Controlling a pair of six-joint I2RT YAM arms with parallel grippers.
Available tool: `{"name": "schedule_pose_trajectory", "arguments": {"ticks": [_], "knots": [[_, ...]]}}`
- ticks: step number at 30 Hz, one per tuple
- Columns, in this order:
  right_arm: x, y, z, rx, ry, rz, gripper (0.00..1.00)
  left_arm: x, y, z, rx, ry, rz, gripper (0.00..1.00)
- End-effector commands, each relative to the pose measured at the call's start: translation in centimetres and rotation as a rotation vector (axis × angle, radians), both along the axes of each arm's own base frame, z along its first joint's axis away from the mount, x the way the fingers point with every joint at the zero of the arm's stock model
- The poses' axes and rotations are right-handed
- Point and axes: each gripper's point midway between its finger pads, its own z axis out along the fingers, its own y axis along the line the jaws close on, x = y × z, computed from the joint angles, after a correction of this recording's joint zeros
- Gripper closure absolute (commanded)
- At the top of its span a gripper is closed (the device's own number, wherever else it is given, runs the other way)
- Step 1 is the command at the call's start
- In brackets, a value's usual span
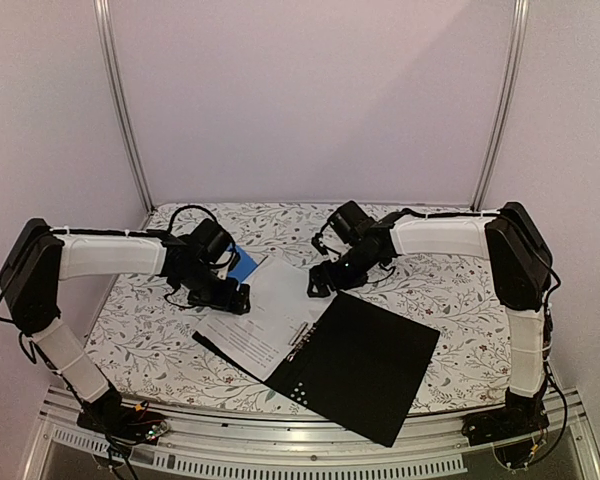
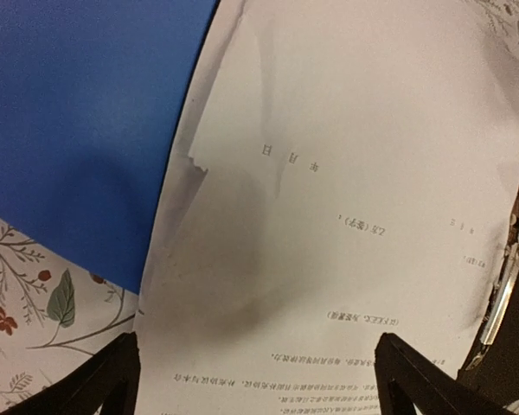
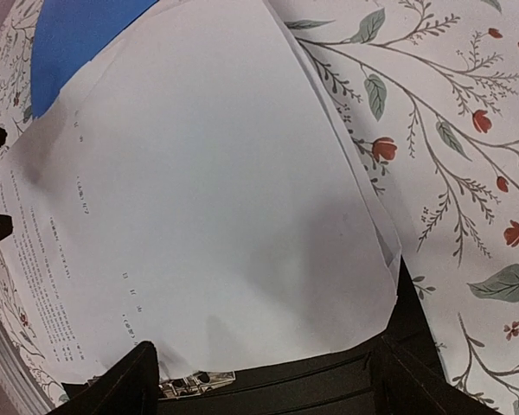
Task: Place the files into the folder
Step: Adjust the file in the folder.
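Observation:
The folder [image 1: 365, 365] lies open on the table, its black inside facing up. The files [image 1: 265, 315], white sheets with black text, rest on its left half beside the metal clip [image 1: 302, 335]. My left gripper [image 1: 220, 297] hovers open over the sheets' left edge, and the left wrist view shows the files [image 2: 346, 199] under its spread fingers [image 2: 99, 380]. Open as well, my right gripper [image 1: 325, 282] hangs above the sheets' far right corner. Its wrist view shows the files [image 3: 208, 199], the black folder [image 3: 329, 385] and the clip [image 3: 199, 380]. Nothing sits between either pair of fingers.
A smaller blue folder [image 1: 242, 263] lies partly under the sheets at the back left, also seen as the blue folder [image 2: 78, 112] in the left wrist view. A floral cloth [image 1: 450, 290] covers the table. The open folder's near corner overhangs the front edge.

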Motion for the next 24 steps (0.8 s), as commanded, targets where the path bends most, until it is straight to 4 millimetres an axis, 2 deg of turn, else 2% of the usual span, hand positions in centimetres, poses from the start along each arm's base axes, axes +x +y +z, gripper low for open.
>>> {"name": "schedule_pose_trajectory", "arguments": {"ticks": [1, 8, 24], "knots": [[-0.4, -0.1, -1.4, -0.032, 0.014, 0.003, 0.16, -1.1, 0.2, -0.6, 0.014, 0.014, 0.0, 0.06], [-0.6, 0.0, -1.3, -0.033, 0.017, 0.006, 0.16, -1.4, 0.3, -2.2, 0.037, 0.041, -0.001, 0.06], [-0.9, 0.1, -1.6, -0.039, 0.021, 0.008, 0.16, -3.0, -0.5, -2.7, 0.028, 0.06, -0.017, 0.07]]}}
